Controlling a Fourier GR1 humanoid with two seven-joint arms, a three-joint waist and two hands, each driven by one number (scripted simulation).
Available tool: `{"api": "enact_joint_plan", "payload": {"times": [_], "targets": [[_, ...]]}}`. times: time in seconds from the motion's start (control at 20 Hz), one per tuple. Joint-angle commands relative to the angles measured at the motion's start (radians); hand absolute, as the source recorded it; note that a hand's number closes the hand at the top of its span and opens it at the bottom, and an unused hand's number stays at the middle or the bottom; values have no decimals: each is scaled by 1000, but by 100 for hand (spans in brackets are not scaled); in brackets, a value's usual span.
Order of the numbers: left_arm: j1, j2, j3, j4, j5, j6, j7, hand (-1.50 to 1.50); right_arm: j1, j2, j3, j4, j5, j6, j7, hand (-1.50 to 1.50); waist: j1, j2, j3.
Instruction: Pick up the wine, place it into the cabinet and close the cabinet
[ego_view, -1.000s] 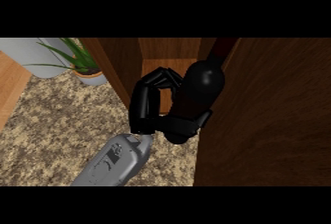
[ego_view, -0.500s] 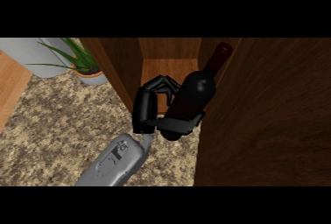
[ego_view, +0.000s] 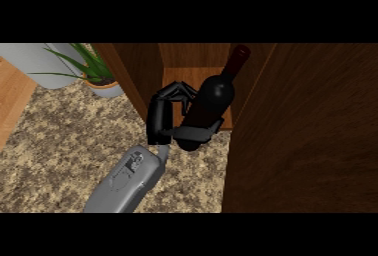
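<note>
On the speckled granite counter (ego_view: 59, 150), the left hand (ego_view: 166, 120) is clamped around the wine (ego_view: 210, 102), neck toward 1 o'clock into the open wooden cabinet (ego_view: 310, 125); a potted plant (ego_view: 96, 75) stands at 10 o'clock.

Your left hand (ego_view: 168, 122) curls around the dark wine bottle (ego_view: 210, 100), holding it at the open cabinet (ego_view: 310, 125), its neck tilted up toward the shelf. A potted plant (ego_view: 94, 70) stands on the speckled counter (ego_view: 52, 150), upper left.

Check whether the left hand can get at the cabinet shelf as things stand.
Probably yes. The left hand, curled round the wine bottle, is right at the cabinet opening; the door stands swung open at the right, and nothing shows between hand and shelf.
</note>
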Motion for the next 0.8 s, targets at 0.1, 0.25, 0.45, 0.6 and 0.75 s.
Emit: {"api": "enact_joint_plan", "payload": {"times": [0.1, 0.25, 0.45, 0.6, 0.75], "targets": [[-48, -1, 97, 104, 37, -58, -63, 150, 34, -1, -55, -34, -96, 21, -36, -150, -1, 1, 0], [-55, -1, 119, 89, 12, -74, -7, 150, 56, -4, -29, -52, -90, 40, -38, -150, 3, 0, 0], [-145, 0, 91, 178, 71, -53, -13, 150, 78, -16, -61, -99, -128, 42, -7, -150, -8, 0, 0], [-150, -1, 172, 293, 91, -154, -89, 150, 32, 25, 6, -68, -46, 0, -8, -150, -6, 2, 0], [-245, -1, 188, 388, 126, -143, -74, 150, 31, 8, -5, -57, -74, 14, -2, -150, -10, 3, 0]]}}
